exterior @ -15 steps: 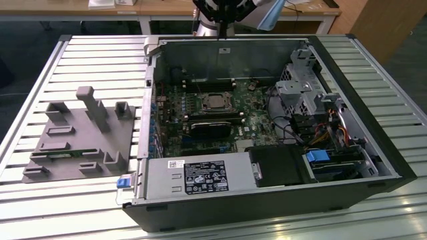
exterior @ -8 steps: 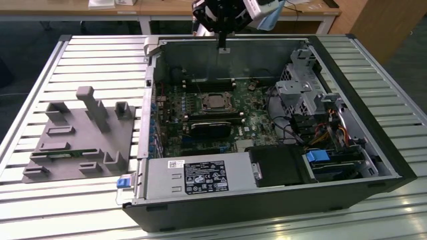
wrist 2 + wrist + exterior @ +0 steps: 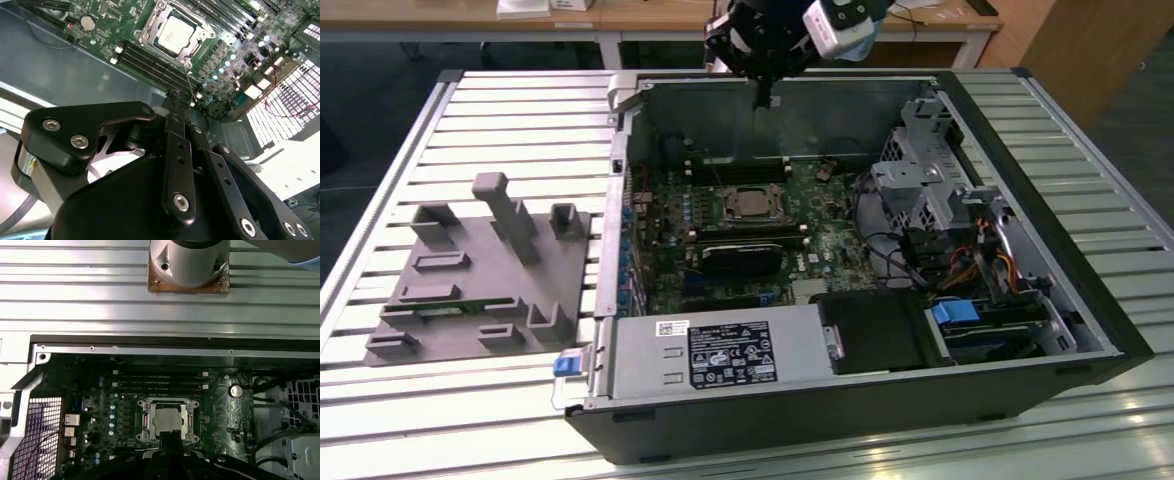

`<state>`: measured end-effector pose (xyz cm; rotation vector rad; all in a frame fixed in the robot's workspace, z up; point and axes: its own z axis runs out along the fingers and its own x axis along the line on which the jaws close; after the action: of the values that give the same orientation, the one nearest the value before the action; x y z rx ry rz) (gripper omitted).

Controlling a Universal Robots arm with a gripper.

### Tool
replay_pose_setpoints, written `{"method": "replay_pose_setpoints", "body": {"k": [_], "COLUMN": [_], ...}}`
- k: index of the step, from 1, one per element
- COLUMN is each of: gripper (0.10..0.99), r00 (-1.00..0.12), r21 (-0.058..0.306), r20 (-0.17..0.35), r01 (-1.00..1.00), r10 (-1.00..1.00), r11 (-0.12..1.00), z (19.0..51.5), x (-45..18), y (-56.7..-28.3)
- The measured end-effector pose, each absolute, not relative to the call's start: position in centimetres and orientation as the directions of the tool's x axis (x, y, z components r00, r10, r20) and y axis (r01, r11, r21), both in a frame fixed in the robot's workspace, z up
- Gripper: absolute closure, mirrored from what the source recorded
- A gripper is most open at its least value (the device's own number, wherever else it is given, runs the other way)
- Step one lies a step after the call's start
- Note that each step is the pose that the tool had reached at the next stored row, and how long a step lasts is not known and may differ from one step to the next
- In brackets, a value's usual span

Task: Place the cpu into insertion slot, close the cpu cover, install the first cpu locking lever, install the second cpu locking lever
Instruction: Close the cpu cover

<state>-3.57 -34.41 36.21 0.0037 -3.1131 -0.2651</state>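
The cpu (image 3: pixel 172 34) lies flat in the insertion slot (image 3: pixel 145 432), dull silver top facing up. The cpu cover (image 3: pixel 151 31) looks to be folded down around it, its window framing the chip. Whether either locking lever is latched I cannot tell. Long memory slots (image 3: pixel 160 380) run just beside the socket on the green motherboard (image 3: pixel 100 410), inside the open computer case (image 3: pixel 1067 300).

The gripper (image 3: pixel 763 98) hangs well above the board near the case's far wall, fingers pressed together on nothing (a narrow black point). The risk I see is in the descent. A thin lever could slip off so slim a tip and spring back, and a slightly off-line approach would land it on the chip's top or the neighbouring slots.
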Motion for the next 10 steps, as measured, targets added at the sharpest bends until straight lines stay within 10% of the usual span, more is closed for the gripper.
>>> {"method": "replay_pose_setpoints", "body": {"k": [10], "gripper": [0.984], "r00": [-1.0], "r21": [0.169], "r20": [0.017], "r01": [-0.001], "r10": [-0.004], "r11": [0.986], "z": [34.4], "x": [-3.6], "y": [-34.4]}}
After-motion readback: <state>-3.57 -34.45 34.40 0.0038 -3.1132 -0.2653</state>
